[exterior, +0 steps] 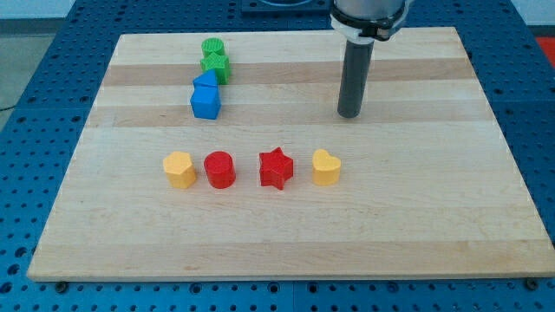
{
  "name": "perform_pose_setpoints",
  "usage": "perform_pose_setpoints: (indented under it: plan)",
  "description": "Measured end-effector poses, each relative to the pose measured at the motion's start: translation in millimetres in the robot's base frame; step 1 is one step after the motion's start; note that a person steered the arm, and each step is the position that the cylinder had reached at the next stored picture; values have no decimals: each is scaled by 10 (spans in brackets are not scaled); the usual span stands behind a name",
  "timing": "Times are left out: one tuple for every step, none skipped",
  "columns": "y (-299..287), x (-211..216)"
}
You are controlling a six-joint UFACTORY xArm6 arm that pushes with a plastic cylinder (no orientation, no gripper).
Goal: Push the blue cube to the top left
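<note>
The blue cube (205,103) sits in the upper left part of the wooden board (286,234). A second blue block (206,81) touches its top side, and a green star-shaped block (216,66) and a green cylinder (212,48) stand in a line above that. My tip (349,113) rests on the board well to the right of the blue cube, at about the same height in the view. It touches no block.
A row of blocks lies below the middle: a yellow hexagon-like block (179,169), a red cylinder (220,169), a red star (276,168) and a yellow heart (326,167). A blue perforated table surrounds the board.
</note>
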State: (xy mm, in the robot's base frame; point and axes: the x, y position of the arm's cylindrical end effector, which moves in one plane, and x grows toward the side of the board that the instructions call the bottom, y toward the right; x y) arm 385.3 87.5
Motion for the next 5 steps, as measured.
perform_pose_setpoints:
  plan:
    - [-4,0]
    - [-222,0]
    - [-496,0]
    - [-672,0]
    - [-1076,0]
